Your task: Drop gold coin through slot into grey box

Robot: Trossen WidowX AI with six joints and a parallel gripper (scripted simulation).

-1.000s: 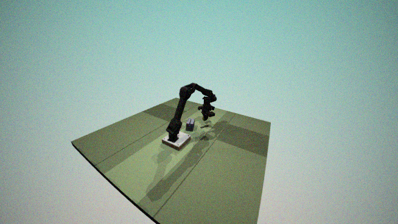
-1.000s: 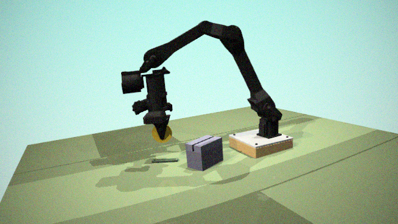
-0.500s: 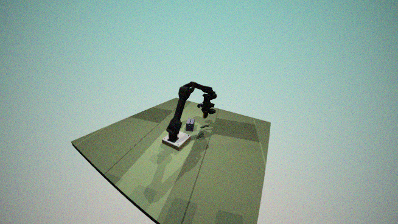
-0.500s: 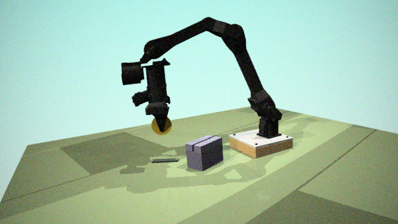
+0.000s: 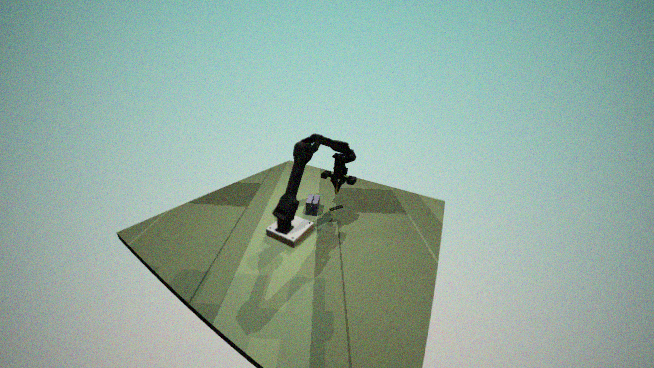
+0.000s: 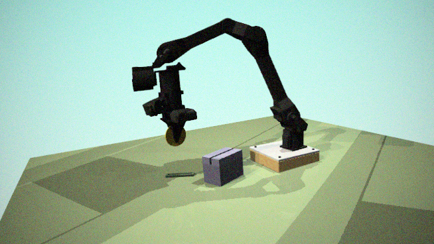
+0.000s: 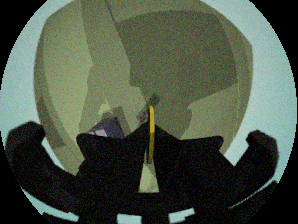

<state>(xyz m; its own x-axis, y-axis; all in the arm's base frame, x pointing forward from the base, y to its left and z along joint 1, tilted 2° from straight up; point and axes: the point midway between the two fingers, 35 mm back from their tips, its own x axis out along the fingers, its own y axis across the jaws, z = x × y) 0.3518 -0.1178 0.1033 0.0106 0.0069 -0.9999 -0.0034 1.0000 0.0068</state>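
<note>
The gold coin (image 6: 169, 136) (image 7: 152, 120) is upright between the fingertips of my gripper (image 5: 337, 189) (image 6: 178, 138) (image 7: 148, 125), which is shut on it and points down. The wrist view shows the coin edge-on. Coin and gripper hang well above the table. The dark-green holder (image 5: 336, 208) (image 6: 180, 174) (image 7: 155, 99) lies empty below; in the wrist view it runs at an angle to the coin. The grey box (image 5: 312, 205) (image 6: 231, 167) (image 7: 114, 127) stands beside the holder, toward the arm's base. Its lid slot shows in the exterior view; my fingers partly hide the box in the wrist view.
The arm's base stands on a white-topped block (image 5: 302, 229) (image 6: 265, 154) behind the box. The box is between this block and the holder in the exterior view. Shadows of the arm fall across the green table (image 5: 390, 280) (image 6: 212, 219).
</note>
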